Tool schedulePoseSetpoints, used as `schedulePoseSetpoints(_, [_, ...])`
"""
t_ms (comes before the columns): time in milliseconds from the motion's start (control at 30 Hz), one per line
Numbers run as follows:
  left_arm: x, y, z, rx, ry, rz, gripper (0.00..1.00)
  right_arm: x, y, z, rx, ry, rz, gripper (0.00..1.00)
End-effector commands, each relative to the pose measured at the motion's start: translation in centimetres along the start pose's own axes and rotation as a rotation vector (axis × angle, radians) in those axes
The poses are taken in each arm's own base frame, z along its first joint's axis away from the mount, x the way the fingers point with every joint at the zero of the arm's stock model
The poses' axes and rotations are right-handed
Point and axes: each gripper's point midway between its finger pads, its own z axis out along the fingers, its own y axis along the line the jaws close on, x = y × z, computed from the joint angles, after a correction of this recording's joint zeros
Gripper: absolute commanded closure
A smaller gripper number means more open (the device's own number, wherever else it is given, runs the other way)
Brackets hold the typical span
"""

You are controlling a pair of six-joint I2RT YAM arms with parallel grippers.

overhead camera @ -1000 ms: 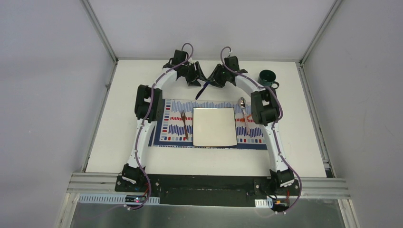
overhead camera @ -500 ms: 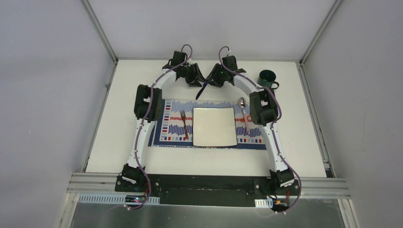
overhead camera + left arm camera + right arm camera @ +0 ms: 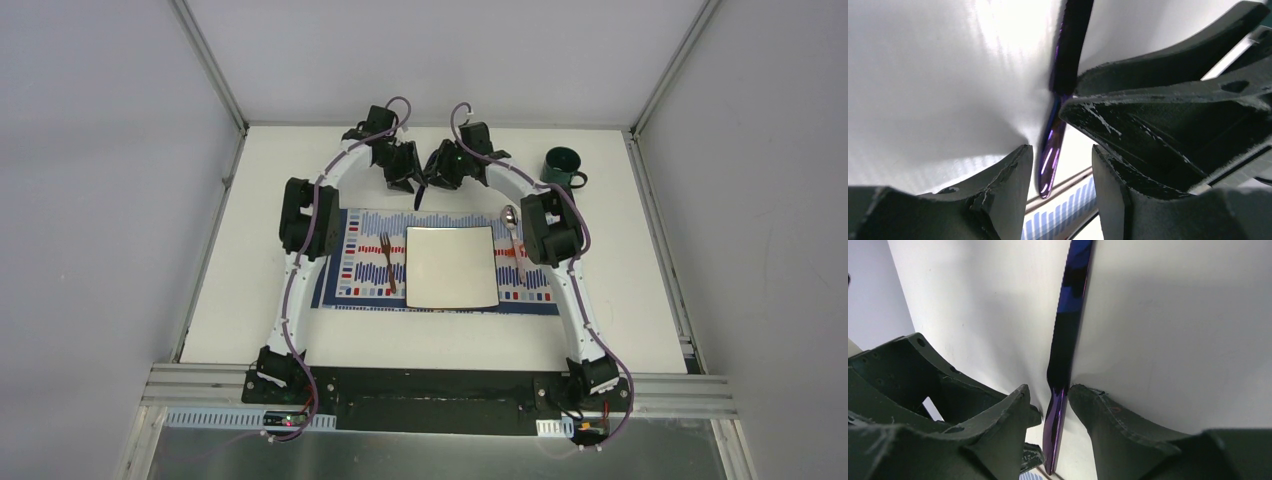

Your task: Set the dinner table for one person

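Part open around knife [image 3: 421, 194], right end effector [image 3: 1054, 392], far table [image 3: 250, 300] edge

Placemat [image 3: 355, 280] lies on the dinner table [image 3: 250, 300], about mid-width. Plate [image 3: 451, 266] on placemat, centre. Fork [image 3: 387, 262] on placemat, just left of plate, not touching. Spoon [image 3: 512, 232] on placemat, just right of plate, bowl at the far edge. Knife [image 3: 423, 192] behind placemat's far edge, slanted. Mug [image 3: 563, 165] on table, far right, off placemat.

Robotics lab test cell. White tabletop [image 3: 250, 290] framed in aluminium extrusion [image 3: 200, 385], blank grey panels [image 3: 100, 200] on its left, right and far sides. Two cabled robot arms [image 3: 297, 262] bolted at its near edge.
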Motion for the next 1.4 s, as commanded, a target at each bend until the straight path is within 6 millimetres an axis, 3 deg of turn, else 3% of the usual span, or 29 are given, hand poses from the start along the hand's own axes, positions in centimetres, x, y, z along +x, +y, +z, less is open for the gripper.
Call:
schedulePoseSetpoints(0, [-0.6, 1.6, -3.1, -0.220, 0.003, 0.101, 0.51, 4.0, -1.3, 0.0, 0.040, 0.116, 0.007, 0.50])
schedulePoseSetpoints(133, [-0.2, 3.2, -3.0, -0.282, 0.033, 0.087, 0.59, 3.8, -1.2, -0.3, 0.035, 0.111, 0.009, 0.50])
schedulePoseSetpoints(267, [0.1, 4.0, -2.7, -0.309, 0.044, 0.082, 0.59, 3.7, -1.2, -0.3, 0.031, 0.112, 0.008, 0.50])
schedulePoseSetpoints(500, [-0.3, 3.2, -1.8, -0.250, 0.035, 0.074, 0.62, 3.4, -1.0, -0.3, 0.026, 0.108, 0.013, 0.50])
schedulePoseSetpoints(600, [-0.9, 2.2, -1.2, -0.190, 0.017, 0.064, 0.70, 3.4, -1.1, -0.1, 0.028, 0.110, 0.015, 0.50])
schedulePoseSetpoints(700, [-1.5, 1.9, -0.7, -0.167, 0.001, 0.060, 0.92, 3.4, -1.6, 0.0, 0.036, 0.112, 0.020, 0.50])
schedulePoseSetpoints(867, [-2.6, 1.7, -0.7, -0.160, -0.030, 0.107, 0.75, 2.3, -2.8, -1.0, 0.045, 0.091, 0.036, 0.50])
schedulePoseSetpoints(1133, [-3.5, 3.2, -3.3, -0.311, -0.097, 0.189, 0.43, 1.1, -3.9, -2.8, 0.051, 0.074, 0.039, 0.50])
schedulePoseSetpoints(1367, [-3.7, 3.3, -4.6, -0.488, -0.104, 0.278, 0.02, -0.5, -5.6, -6.2, 0.058, 0.012, 0.054, 0.50])
